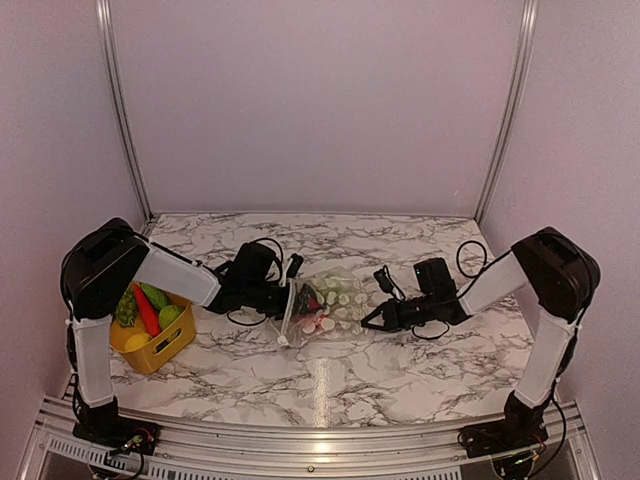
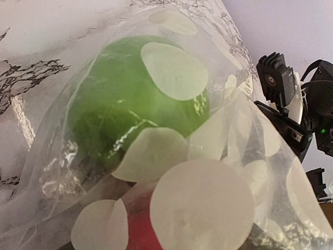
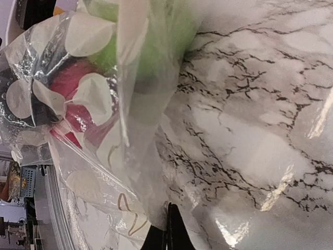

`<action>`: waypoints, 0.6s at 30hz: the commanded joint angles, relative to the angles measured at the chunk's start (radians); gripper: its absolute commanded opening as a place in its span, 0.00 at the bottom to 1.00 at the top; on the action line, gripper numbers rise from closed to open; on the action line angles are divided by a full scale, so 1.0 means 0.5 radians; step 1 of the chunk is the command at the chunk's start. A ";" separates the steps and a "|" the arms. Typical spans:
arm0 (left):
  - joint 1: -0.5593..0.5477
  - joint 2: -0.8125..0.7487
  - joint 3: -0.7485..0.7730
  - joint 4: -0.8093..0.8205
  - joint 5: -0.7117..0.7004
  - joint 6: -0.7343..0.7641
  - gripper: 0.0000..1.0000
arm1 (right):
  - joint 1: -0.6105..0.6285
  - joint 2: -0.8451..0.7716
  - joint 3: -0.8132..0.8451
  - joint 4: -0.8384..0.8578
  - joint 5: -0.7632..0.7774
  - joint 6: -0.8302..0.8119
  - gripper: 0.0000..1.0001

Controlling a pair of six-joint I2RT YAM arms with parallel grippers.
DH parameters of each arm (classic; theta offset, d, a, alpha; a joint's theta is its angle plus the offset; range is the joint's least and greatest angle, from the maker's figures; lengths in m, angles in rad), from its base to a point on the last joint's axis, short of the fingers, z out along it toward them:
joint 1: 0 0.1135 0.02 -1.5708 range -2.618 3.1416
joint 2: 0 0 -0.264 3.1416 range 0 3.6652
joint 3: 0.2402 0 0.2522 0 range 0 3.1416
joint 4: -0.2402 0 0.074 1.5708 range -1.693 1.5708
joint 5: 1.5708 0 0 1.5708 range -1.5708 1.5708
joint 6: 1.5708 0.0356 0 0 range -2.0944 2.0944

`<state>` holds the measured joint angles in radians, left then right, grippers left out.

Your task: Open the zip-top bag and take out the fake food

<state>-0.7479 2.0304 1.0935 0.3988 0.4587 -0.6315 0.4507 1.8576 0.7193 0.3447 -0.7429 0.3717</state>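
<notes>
- Top external view: the zip-top bag (image 1: 335, 300) lies mid-frame on the marble-print table (image 1: 400, 375). It is a crumpled clear film printed with pale round dots, slumped between the two arms.
- At the bag's left edge sits the left gripper (image 1: 291, 292). Its jaws stand wide apart.
- At the bag's right edge is the right gripper (image 1: 370, 321). In the right wrist view its dark fingers (image 3: 176, 237) are pressed together at the bottom of the frame, with a fold of the film pinched between them.
- Left wrist view: the fake food is inside the bag. A smooth green ball (image 2: 119, 104) fills the centre, and a glossy red piece (image 2: 138, 232) sits under it at the bottom edge.
- A thin gold squiggle (image 3: 127, 211) is printed on the film at the lower left of the right wrist view, with too little showing to read.
- A yellow plastic basket (image 1: 165, 355) stands at the far left by the left arm, holding toy produce (image 1: 148, 308) in green, red and yellow.
- Bare marble shows above and below the bag. Grey metal posts (image 1: 120, 110) and lilac walls close the far side.
</notes>
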 commanded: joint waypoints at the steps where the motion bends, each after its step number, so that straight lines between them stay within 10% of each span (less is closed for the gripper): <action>1: 0.070 -0.198 -0.120 -0.054 -0.033 0.009 0.73 | -0.098 -0.076 -0.086 0.023 0.105 0.029 0.00; 18: 0.126 -0.254 -0.238 -0.159 0.046 0.152 0.72 | -0.184 -0.127 -0.178 0.059 0.100 0.059 0.00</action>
<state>-0.6540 1.8610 0.9726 0.3405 0.4648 -0.5797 0.3557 1.7828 0.6247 0.3988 -0.7227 0.3904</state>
